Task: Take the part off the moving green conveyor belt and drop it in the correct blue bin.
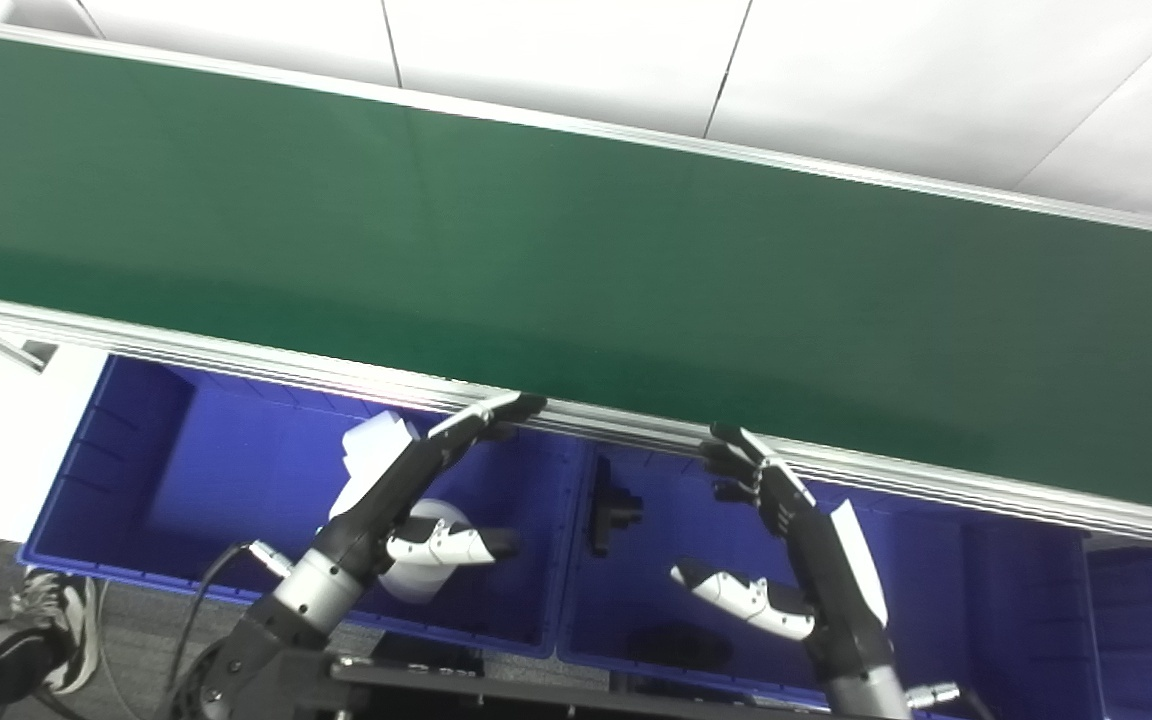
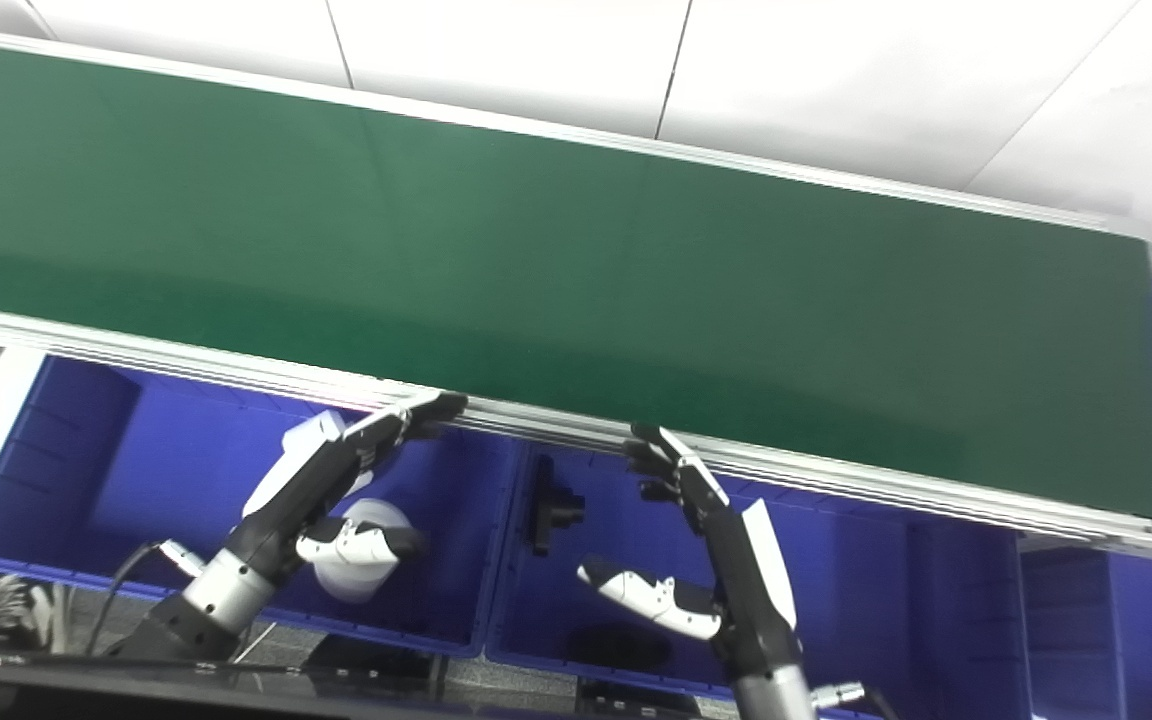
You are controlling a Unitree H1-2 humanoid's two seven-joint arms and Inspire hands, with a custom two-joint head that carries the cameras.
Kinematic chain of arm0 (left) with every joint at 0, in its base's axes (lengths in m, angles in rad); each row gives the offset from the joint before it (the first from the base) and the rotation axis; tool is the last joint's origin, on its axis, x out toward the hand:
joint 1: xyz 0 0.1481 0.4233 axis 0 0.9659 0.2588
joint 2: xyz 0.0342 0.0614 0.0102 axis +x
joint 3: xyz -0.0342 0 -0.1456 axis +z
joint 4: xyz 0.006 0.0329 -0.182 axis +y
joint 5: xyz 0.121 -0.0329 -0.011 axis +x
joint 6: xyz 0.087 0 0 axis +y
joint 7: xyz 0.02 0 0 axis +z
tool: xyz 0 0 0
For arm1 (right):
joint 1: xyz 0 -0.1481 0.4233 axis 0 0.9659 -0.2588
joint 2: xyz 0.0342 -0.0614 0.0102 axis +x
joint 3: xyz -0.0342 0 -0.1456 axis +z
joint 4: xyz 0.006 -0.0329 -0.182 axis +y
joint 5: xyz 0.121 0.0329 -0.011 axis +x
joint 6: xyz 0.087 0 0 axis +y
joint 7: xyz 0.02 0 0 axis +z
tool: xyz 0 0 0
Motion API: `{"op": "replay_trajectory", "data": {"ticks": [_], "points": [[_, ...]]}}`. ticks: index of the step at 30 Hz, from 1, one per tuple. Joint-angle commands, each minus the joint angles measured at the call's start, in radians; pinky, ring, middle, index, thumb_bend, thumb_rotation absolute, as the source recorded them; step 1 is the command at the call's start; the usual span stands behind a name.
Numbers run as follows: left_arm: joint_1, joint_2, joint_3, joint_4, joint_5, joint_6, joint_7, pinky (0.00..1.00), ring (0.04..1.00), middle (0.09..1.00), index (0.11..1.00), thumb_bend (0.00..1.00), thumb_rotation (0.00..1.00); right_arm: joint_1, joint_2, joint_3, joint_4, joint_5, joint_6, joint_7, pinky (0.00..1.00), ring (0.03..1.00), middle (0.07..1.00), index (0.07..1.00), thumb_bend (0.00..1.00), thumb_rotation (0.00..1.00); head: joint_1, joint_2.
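Part: none visible anywhere on the green conveyor belt; its surface is bare across both head views. Nothing to pick yet, so I judge this a waiting stage.

Left hand hovers just below the belt's near rail, over the left blue bin; fingers together and straight, thumb out, holding nothing. Right hand sits likewise below the rail, over the middle blue bin; fingers apart, empty.

Left bin contains a white round object, partly hidden behind the left hand. Middle bin holds a black part near the rail side and a dark flat piece at its front wall.

Risks, as judged:
- Fingertips of both hands lie very close to the rail; a straight lift toward the belt could clip its edge.
- Belt moves, so a late reach would close on nothing.
- Bin choice depends on part type, which is unknown until one appears; the wrong bin is possible.
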Motion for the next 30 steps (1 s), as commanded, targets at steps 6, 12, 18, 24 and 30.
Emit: {"op": "replay_trajectory", "data": {"ticks": [6, 12, 18, 24, 30], "points": [[0.016, 0.014, 0.011, 0.024, -0.082, -0.044, -0.013, 0.81, 0.838, 0.836, 0.803, 0.77, 0.54, 0.014, 0.014, 0.017, 0.032, -0.027, -0.069, -0.029, 0.75, 0.825, 0.843, 0.882, 0.78, 0.44, -0.017, -0.031], [0.021, 0.014, 0.031, 0.032, -0.088, -0.044, -0.022, 0.81, 0.833, 0.828, 0.797, 0.77, 0.52, 0.007, 0.024, 0.028, 0.060, -0.039, -0.082, -0.050, 0.76, 0.830, 0.846, 0.881, 0.77, 0.41, -0.024, -0.040], [0.011, 0.010, 0.052, 0.050, -0.101, -0.044, -0.048, 0.80, 0.829, 0.828, 0.795, 0.77, 0.50, -0.007, 0.031, 0.035, 0.082, -0.052, -0.100, -0.065, 0.75, 0.829, 0.853, 0.887, 0.75, 0.39, -0.029, -0.048], [0.002, 0.014, 0.063, 0.062, -0.089, -0.044, -0.057, 0.79, 0.824, 0.824, 0.791, 0.75, 0.48, -0.011, 0.045, 0.040, 0.095, -0.068, -0.107, -0.086, 0.76, 0.837, 0.862, 0.891, 0.76, 0.40, -0.056, -0.060], [-0.005, 0.031, 0.068, 0.066, -0.072, -0.044, -0.061, 0.77, 0.816, 0.823, 0.787, 0.75, 0.45, -0.021, 0.059, 0.048, 0.109, -0.096, -0.110, -0.104, 0.75, 0.838, 0.868, 0.898, 0.75, 0.40, -0.108, -0.069]]}}
